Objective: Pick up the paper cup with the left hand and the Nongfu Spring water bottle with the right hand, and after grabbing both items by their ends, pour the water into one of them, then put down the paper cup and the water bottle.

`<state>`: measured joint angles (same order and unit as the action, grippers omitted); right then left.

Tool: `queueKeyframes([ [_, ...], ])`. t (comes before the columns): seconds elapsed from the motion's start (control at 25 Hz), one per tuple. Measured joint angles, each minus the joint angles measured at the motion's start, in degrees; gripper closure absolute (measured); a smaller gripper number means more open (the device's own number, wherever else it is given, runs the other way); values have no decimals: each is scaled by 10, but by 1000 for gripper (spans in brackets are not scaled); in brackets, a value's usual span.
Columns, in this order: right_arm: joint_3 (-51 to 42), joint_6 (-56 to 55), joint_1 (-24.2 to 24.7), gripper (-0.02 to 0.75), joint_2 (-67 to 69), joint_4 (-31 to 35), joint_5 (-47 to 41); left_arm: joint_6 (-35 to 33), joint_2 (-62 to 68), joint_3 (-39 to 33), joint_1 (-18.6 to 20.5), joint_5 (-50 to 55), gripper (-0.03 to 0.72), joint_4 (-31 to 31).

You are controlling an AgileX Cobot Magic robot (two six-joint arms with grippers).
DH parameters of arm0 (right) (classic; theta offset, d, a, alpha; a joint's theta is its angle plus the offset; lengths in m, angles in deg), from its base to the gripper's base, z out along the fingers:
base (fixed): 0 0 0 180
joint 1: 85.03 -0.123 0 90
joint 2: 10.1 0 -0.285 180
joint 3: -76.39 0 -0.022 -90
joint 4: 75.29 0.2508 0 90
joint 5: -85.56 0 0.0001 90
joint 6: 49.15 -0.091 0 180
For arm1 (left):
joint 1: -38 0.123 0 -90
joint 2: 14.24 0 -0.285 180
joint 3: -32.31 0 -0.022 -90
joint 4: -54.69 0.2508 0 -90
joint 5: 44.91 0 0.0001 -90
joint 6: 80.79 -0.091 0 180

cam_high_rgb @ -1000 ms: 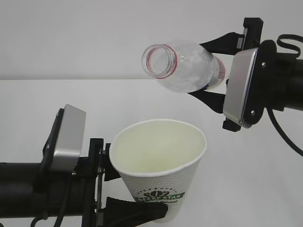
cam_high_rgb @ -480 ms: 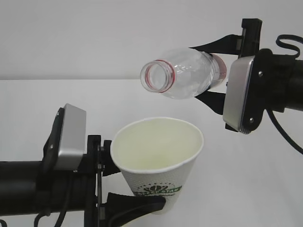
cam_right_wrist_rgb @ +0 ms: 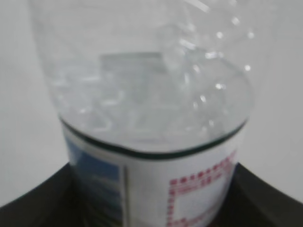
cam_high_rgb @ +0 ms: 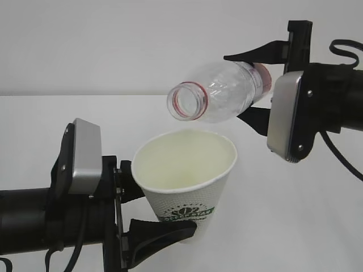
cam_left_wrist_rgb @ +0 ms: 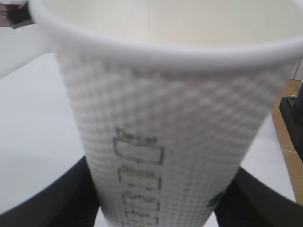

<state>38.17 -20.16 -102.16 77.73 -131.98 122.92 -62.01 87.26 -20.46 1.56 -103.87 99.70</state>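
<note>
Exterior view: the right gripper (cam_high_rgb: 258, 85) clamps the clear plastic red-ringed water bottle (cam_high_rgb: 218, 93) lying near-horizontal, its mouth just above the white paper cup (cam_high_rgb: 184, 187), which the left gripper (cam_high_rgb: 148, 218) grips upright near its base.

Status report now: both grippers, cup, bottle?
Left hand grips paper cup. Right hand grips water bottle, mouth tilted over cup. Nothing between.

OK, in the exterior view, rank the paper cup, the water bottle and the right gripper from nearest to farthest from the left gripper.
1. The paper cup, held in the left gripper.
2. The water bottle, tilted above the cup, up right.
3. The right gripper, far right, holding the bottle's base end.
</note>
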Motion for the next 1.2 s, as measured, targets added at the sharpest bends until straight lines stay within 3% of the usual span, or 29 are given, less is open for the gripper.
queueKeyframes([
  [1.2,25,49,0,226,0,-2,-55,-3,0,0,0,2,199,-5],
])
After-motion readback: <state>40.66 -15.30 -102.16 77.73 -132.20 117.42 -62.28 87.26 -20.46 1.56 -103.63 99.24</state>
